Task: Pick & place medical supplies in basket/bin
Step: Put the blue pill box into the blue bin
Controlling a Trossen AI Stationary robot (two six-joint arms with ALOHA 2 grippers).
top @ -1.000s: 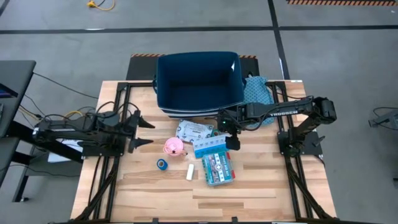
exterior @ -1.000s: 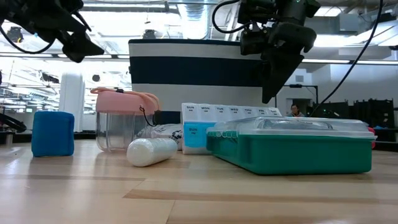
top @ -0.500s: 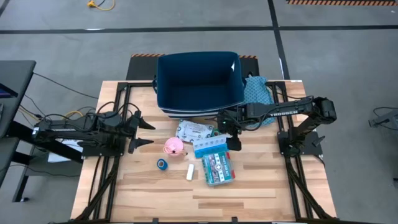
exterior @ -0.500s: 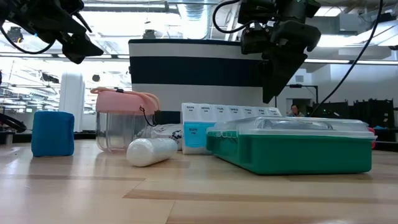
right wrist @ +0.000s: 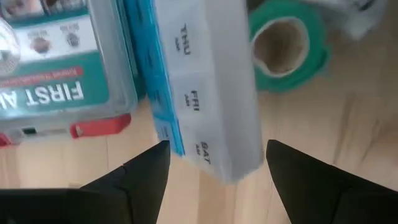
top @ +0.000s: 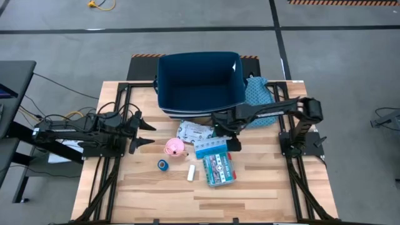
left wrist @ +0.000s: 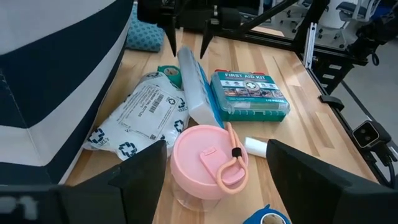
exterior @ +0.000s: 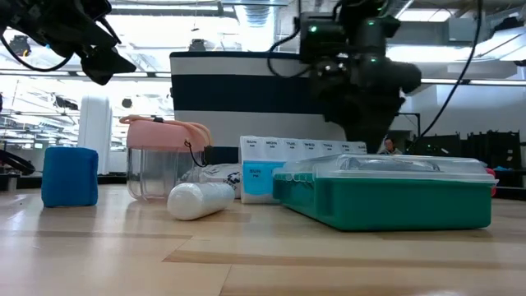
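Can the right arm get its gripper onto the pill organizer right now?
Probably yes. The right gripper is open with a finger on each side of the pill organizer's SAT end, and nothing lies between them. The green roll sits just beside it.

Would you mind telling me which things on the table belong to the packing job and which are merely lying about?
Part of the job:
navy bin
pill organizer, with the right gripper open over it
first aid kit
pink-lidded cup
blue tape roll
green roll
white stick
white packet

Lying about:
teal patterned pouch
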